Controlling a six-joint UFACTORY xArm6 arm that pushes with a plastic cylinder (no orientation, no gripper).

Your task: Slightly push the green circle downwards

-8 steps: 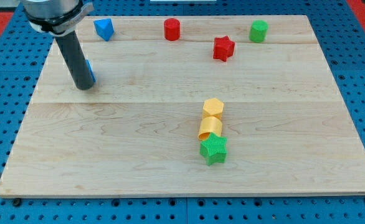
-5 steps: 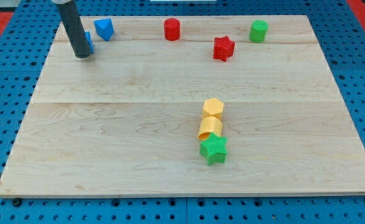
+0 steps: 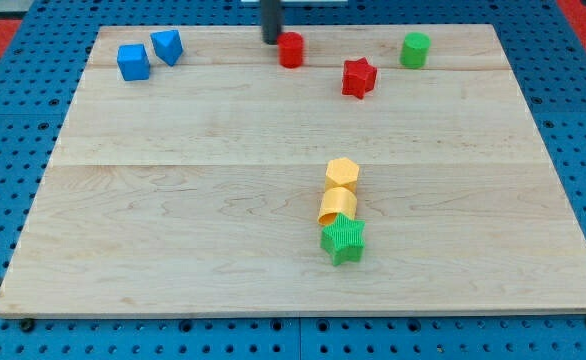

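Note:
The green circle (image 3: pixel 415 49) stands near the board's top right. My tip (image 3: pixel 272 40) is at the view's top edge, just left of the red circle (image 3: pixel 291 50) and touching or nearly touching it, far to the left of the green circle. Only the rod's lower part shows.
A red star (image 3: pixel 359 77) lies left and below the green circle. Two blue blocks (image 3: pixel 133 62) (image 3: pixel 167 46) sit at the top left. A yellow hexagon (image 3: pixel 342 173), a yellow block (image 3: pixel 337 205) and a green star (image 3: pixel 342 239) form a column below the middle of the wooden board (image 3: pixel 173 220).
My tip has moved from the top left, beside the blue blocks, rightwards to the red circle. The red circle has shifted slightly right. The blue cube is uncovered.

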